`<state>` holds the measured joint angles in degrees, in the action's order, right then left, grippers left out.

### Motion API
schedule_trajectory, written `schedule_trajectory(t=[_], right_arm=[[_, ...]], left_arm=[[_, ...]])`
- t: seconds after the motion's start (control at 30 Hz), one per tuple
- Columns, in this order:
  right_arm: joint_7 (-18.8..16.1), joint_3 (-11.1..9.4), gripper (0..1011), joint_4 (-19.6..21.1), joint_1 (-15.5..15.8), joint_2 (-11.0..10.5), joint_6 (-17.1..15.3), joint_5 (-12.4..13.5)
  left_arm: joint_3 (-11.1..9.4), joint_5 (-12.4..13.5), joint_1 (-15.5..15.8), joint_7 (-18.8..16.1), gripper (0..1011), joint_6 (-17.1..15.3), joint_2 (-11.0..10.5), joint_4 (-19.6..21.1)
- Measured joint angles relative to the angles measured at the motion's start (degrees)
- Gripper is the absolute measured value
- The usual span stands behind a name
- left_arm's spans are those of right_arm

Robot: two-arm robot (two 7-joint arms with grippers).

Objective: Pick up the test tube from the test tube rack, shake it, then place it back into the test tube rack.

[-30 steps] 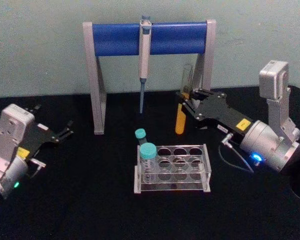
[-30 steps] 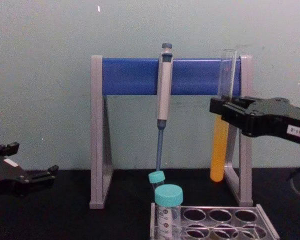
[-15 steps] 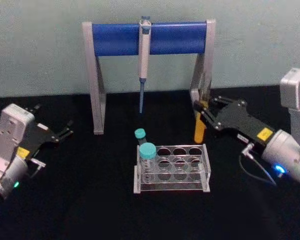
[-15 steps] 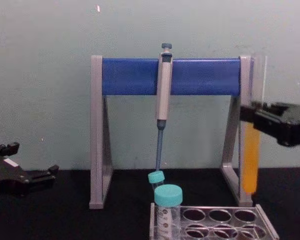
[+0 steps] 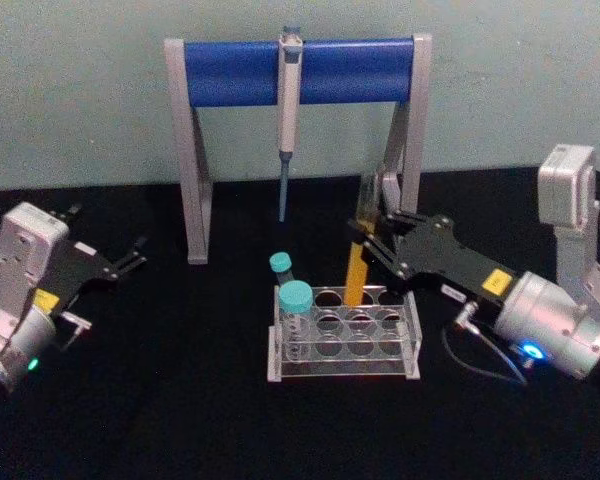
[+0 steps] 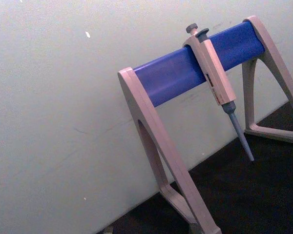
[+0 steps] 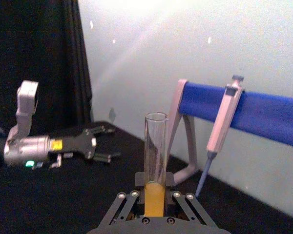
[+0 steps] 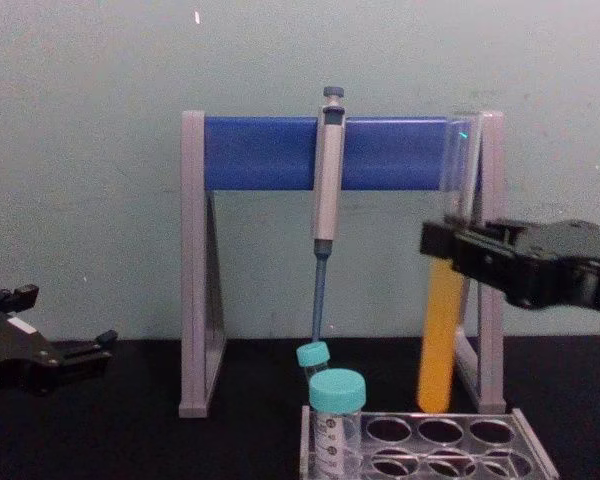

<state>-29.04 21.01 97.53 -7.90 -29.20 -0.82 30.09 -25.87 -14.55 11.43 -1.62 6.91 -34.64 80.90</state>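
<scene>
The test tube [image 5: 355, 278] stands almost upright, its long axis vertical, open mouth up and leaning slightly to the right. The right gripper [image 5: 360, 240] is clamped round its middle. Orange-yellow liquid [image 8: 438, 350] fills its lower half. Its rounded bottom hangs at the middle hole of the back row of the test tube rack [image 5: 342, 368]; I cannot tell whether it is just above the hole or already in it. Two teal-capped tubes [image 5: 295, 300] sit at the rack's left end. Half a second ago the tube was further right, beside the right leg of the pipette stand [image 5: 230, 72]; it has since swung back left over the rack. The left gripper [image 5: 130, 262] rests at the table's left, fingers apart and holding nothing.
</scene>
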Motion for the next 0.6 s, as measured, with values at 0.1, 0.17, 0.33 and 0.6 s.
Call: schedule_trajectory(t=[0.1,0.17,0.33,0.6], right_arm=[[1.0,0.4,223,-1.6,-1.2,1.6,1.2,0.1],[2.2,0.4,222,-2.6,-2.0,2.6,2.0,-0.3],[4.8,-0.2,222,-4.1,-2.8,4.0,2.8,-1.8],[7.1,-1.5,222,-4.7,-2.8,4.7,2.8,-4.2]], left_arm=[[0.0,0.0,0.0,0.0,1001,0.0,0.0,0.0],[0.0,0.0,0.0,0.0,1001,0.0,0.0,0.0],[0.0,0.0,0.0,0.0,1001,0.0,0.0,0.0],[0.0,0.0,0.0,0.0,1001,0.0,0.0,0.0]])
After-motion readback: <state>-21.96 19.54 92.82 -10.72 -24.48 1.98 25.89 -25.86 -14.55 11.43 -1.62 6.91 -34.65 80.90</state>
